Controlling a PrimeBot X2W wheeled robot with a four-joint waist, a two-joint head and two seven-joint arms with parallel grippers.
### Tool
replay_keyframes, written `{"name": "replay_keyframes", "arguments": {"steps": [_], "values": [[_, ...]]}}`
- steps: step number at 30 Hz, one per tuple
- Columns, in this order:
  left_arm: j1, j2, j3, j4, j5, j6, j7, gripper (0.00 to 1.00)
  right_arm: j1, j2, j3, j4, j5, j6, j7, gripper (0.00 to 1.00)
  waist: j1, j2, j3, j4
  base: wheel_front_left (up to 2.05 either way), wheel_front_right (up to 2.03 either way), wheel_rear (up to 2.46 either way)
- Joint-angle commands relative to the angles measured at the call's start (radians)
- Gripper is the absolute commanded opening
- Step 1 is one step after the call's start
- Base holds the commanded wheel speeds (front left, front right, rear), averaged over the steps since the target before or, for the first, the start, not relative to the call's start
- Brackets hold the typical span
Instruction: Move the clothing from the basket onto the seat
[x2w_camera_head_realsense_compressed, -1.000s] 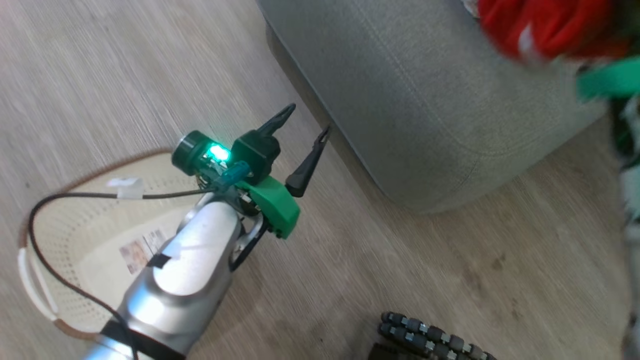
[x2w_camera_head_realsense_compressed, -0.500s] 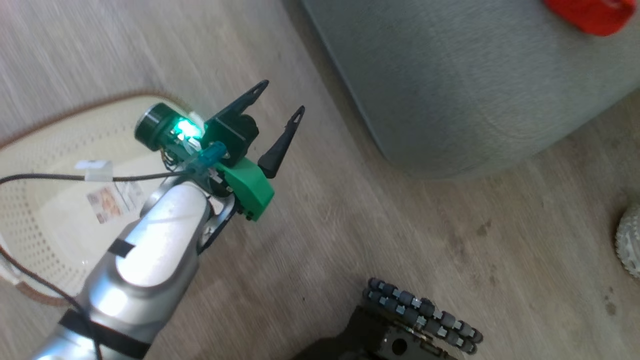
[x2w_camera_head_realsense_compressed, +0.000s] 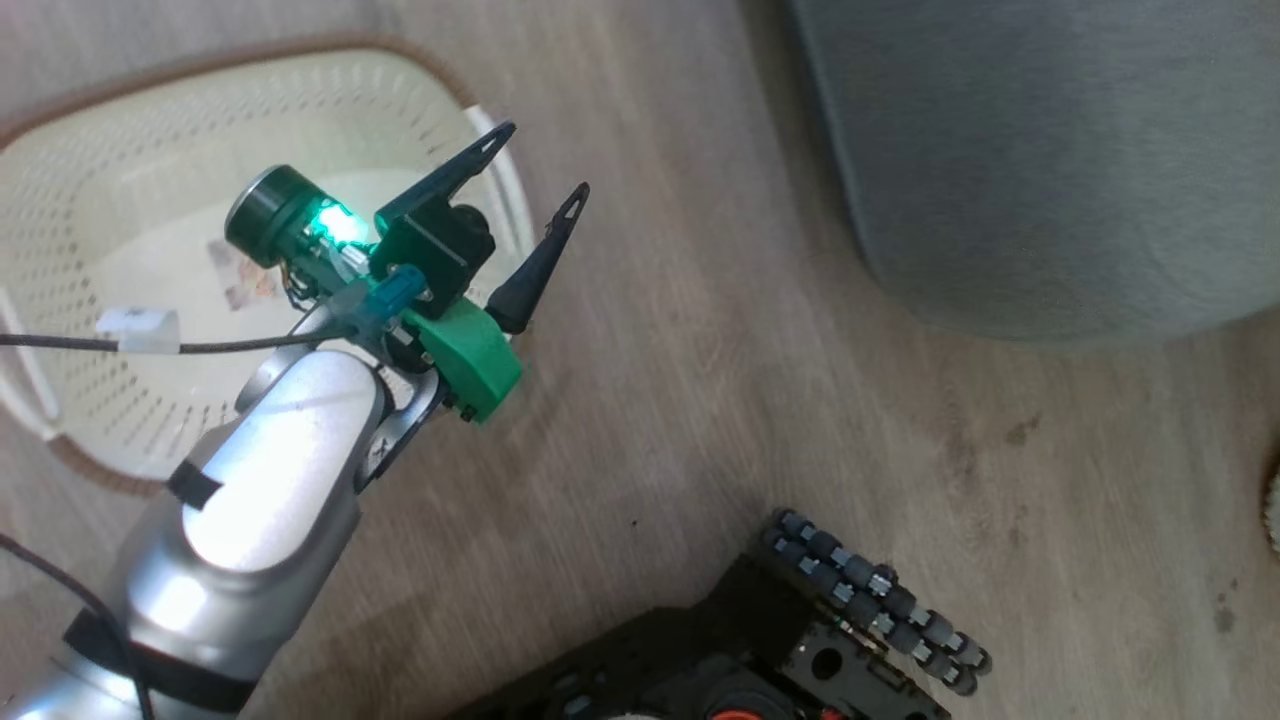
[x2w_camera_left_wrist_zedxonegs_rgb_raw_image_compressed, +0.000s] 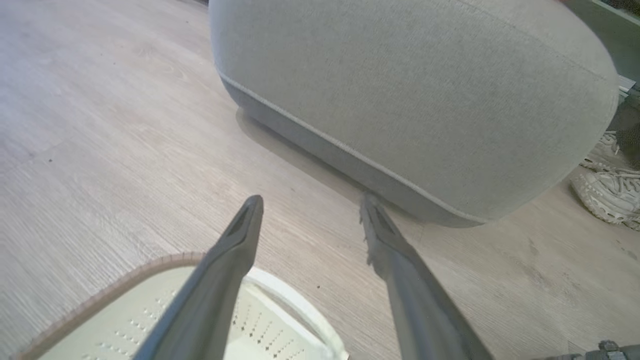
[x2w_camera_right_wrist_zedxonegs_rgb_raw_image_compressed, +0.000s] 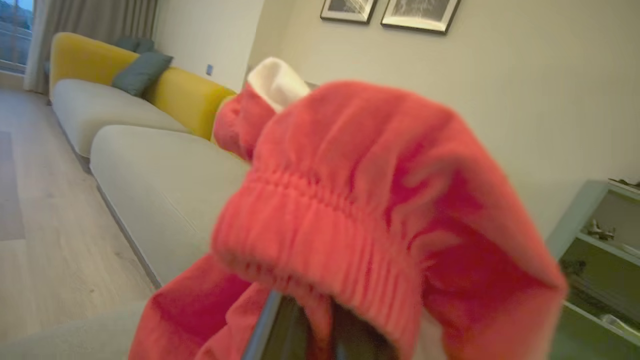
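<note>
The cream perforated basket (x2w_camera_head_realsense_compressed: 70, 150) stands on the floor at the upper left, with just a label sticker (x2w_camera_head_realsense_compressed: 235, 280) on its bottom. My left gripper (x2w_camera_head_realsense_compressed: 540, 160) hangs open over its right rim, nothing between the fingers. In the left wrist view the same open gripper (x2w_camera_left_wrist_zedxonegs_rgb_raw_image_compressed: 311, 205) points at the base of the grey-green seat (x2w_camera_left_wrist_zedxonegs_rgb_raw_image_compressed: 410, 100), with the basket rim (x2w_camera_left_wrist_zedxonegs_rgb_raw_image_compressed: 150, 265) below. The seat (x2w_camera_head_realsense_compressed: 1050, 170) fills the upper right of the head view. Red clothing (x2w_camera_right_wrist_zedxonegs_rgb_raw_image_compressed: 380, 200) with a white part drapes over my right gripper (x2w_camera_right_wrist_zedxonegs_rgb_raw_image_compressed: 295, 325), which is shut on it above the seat (x2w_camera_right_wrist_zedxonegs_rgb_raw_image_compressed: 165, 185).
The robot's dark base with a roller wheel (x2w_camera_head_realsense_compressed: 870, 600) is at the bottom. A white shoe (x2w_camera_left_wrist_zedxonegs_rgb_raw_image_compressed: 607, 190) lies on the wood floor right of the seat. A yellow sofa (x2w_camera_right_wrist_zedxonegs_rgb_raw_image_compressed: 190, 95) and a shelf (x2w_camera_right_wrist_zedxonegs_rgb_raw_image_compressed: 600, 240) stand further back.
The head camera has swung: the basket has come further into view, the seat slid right, and the red clothing left the picture. The left gripper stays open.
</note>
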Motion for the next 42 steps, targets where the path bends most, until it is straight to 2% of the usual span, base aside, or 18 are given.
{"name": "replay_keyframes", "arguments": {"steps": [1, 7, 12, 17, 21, 25, 29, 34, 42], "values": [[-0.007, 0.016, 0.020, -0.039, 0.003, -0.002, 0.002, 1.00, 0.015, -0.052, -0.041, -0.034, -0.010, 0.000, 0.011, 0.00, -0.0001, 0.0000, 0.037, 0.035, 0.00, 0.00, 0.00], [0.009, 0.044, 0.011, -0.038, 0.002, -0.002, 0.014, 1.00, 0.083, 0.001, -0.218, 0.011, -0.061, 0.000, 0.063, 0.00, -0.0001, 0.0000, 0.076, 0.048, 0.00, 0.00, 0.00], [0.030, 0.059, 0.003, -0.035, -0.008, -0.004, 0.017, 1.00, 0.136, 0.056, -0.361, 0.117, -0.106, 0.000, 0.133, 0.00, -0.0001, 0.0000, 0.087, 0.047, 0.00, 0.00, 0.00], [0.047, 0.070, 0.001, -0.025, -0.014, 0.001, 0.013, 1.00, 0.142, 0.117, -0.335, 0.190, -0.092, 0.000, 0.128, 0.00, -0.0001, 0.0000, 0.075, 0.035, 0.00, 0.00, 0.00], [0.053, 0.062, -0.005, -0.017, -0.023, 0.002, 0.008, 1.00, 0.153, 0.132, -0.281, 0.222, -0.044, 0.000, 0.084, 0.00, -0.0001, 0.0000, 0.050, 0.038, 0.00, 0.00, 0.00], [0.055, 0.054, -0.014, -0.004, -0.028, 0.000, -0.009, 1.00, 0.156, 0.097, -0.249, 0.174, -0.022, 0.000, -0.053, 0.00, -0.0001, 0.0000, 0.018, 0.051, 0.00, 0.00, 0.00], [0.056, 0.045, -0.014, 0.018, -0.039, 0.003, -0.024, 1.00, 0.136, 0.054, -0.233, 0.146, -0.043, 0.000, -0.107, 0.00, -0.0001, 0.0000, -0.002, 0.068, 0.00, 0.00, 0.00], [0.058, 0.034, -0.026, 0.046, -0.047, 0.001, -0.038, 1.00, 0.111, 0.022, -0.242, 0.178, -0.080, 0.000, -0.035, 0.00, -0.0001, 0.0000, -0.005, 0.090, 0.00, 0.00, 0.00], [0.047, 0.032, -0.037, 0.067, -0.050, -0.001, -0.042, 1.00, 0.129, 0.050, -0.247, 0.278, -0.057, 0.000, 0.041, 0.00, -0.0001, 0.0000, 0.000, 0.104, 0.00, 0.00, 0.00]]}}
